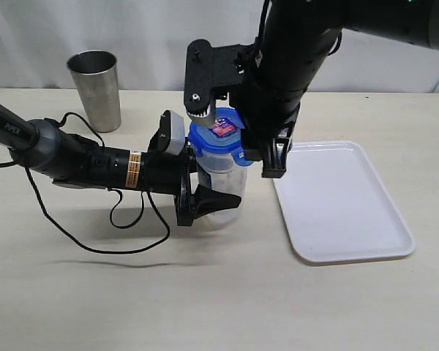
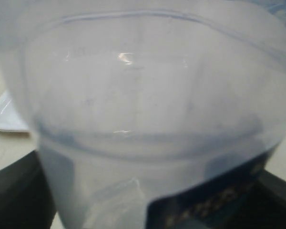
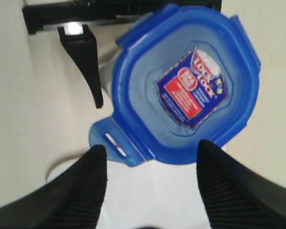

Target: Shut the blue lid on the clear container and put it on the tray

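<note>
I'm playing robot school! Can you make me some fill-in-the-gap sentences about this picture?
The lid on the clear container is coloured ___.
The left gripper clamps the clear ___.
The jaws of the right gripper are ___, not shut.
The tray is coloured ___.
Missing words: blue, container, open, white.

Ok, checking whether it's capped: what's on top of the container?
The blue lid sits on the container, sticker up, one flap sticking out sideways. The right gripper hangs open over it. The lid hides the rim, so the seal can't be judged.
</note>
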`<state>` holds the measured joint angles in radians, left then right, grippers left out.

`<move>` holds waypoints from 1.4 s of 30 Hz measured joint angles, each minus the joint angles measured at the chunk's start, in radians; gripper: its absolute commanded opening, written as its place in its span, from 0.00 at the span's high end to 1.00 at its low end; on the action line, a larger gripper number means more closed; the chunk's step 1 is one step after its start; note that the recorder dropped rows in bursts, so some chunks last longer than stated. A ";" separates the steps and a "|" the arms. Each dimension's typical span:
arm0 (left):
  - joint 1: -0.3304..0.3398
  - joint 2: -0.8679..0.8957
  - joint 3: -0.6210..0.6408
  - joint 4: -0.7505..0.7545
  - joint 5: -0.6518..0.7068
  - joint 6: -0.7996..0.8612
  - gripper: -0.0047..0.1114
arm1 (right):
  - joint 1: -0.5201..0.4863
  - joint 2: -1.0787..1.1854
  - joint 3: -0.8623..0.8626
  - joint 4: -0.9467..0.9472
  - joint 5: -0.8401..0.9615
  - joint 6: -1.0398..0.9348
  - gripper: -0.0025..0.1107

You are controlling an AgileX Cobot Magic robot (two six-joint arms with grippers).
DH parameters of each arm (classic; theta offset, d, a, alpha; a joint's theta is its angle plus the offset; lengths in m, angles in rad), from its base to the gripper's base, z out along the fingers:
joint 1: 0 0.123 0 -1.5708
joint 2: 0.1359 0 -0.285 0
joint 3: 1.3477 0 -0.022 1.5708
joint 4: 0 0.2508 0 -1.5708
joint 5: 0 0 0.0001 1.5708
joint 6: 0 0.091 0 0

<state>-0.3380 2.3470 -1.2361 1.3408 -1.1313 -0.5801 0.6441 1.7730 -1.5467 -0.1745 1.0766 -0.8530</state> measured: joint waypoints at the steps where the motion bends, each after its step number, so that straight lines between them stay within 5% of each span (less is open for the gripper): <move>1: 0.000 0.000 0.000 0.000 0.000 0.002 0.96 | 0.000 0.000 0.011 -0.024 -0.005 -0.005 0.50; 24: 0.014 0.004 0.000 -0.010 0.040 -0.011 0.96 | 0.067 0.053 0.069 -0.131 -0.162 0.049 0.62; 32: 0.026 0.005 0.000 -0.047 0.057 -0.015 0.96 | 0.067 0.033 0.234 -0.204 -0.454 0.109 0.71; 42: 0.034 0.005 0.000 -0.049 0.057 -0.017 0.96 | 0.067 0.026 0.256 -0.211 -0.512 0.110 0.73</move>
<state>-0.3041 2.3523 -1.2361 1.2917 -1.0742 -0.5970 0.7109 1.7986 -1.2910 -0.3855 0.5649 -0.7430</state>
